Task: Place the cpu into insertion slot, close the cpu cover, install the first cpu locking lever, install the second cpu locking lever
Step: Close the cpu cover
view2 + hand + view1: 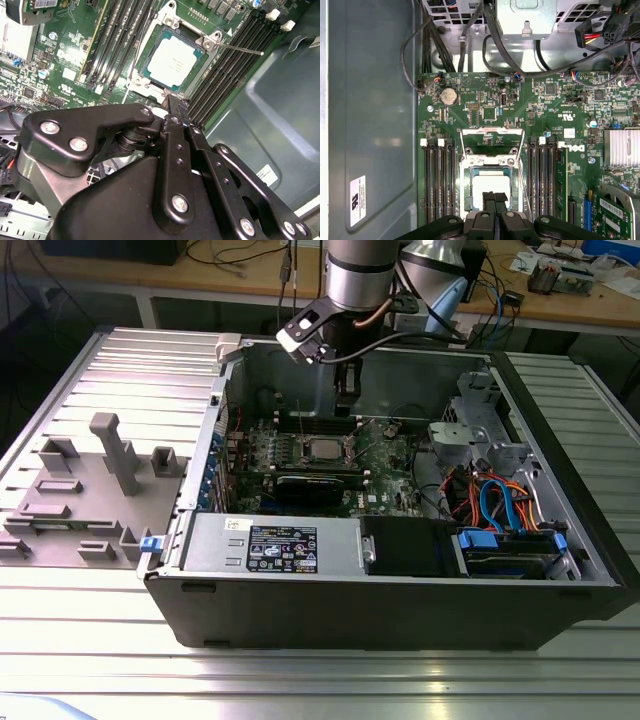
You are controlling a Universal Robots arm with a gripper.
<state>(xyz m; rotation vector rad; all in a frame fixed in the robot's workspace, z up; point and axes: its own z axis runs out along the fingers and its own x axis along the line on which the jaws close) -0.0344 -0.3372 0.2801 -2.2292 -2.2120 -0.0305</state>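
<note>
In the exterior view, we see the black computer case (400, 610) lying open on the ribbed metal counter (300, 680), with the grey robot arm (358, 280) reaching down into it. Its black fingers (346, 388) hang above the green motherboard (390, 455), near the flat silver-grey square cpu (322, 448). A grey plastic fixture tray (60, 500) sits beside the case at the exterior view's left.

In the second wrist view, the fingers (172, 107) are pressed together with nothing between them. The cpu (172, 61) lies seated in the socket, and a thin silver locking lever (240, 48) sticks out beside it.

In the first wrist view, the thin metal-frame cpu cover (492, 131) is flipped up off the socket, leaving the cpu (490, 185) uncovered; the closed fingers (489, 200) hover over one edge of it.
</note>
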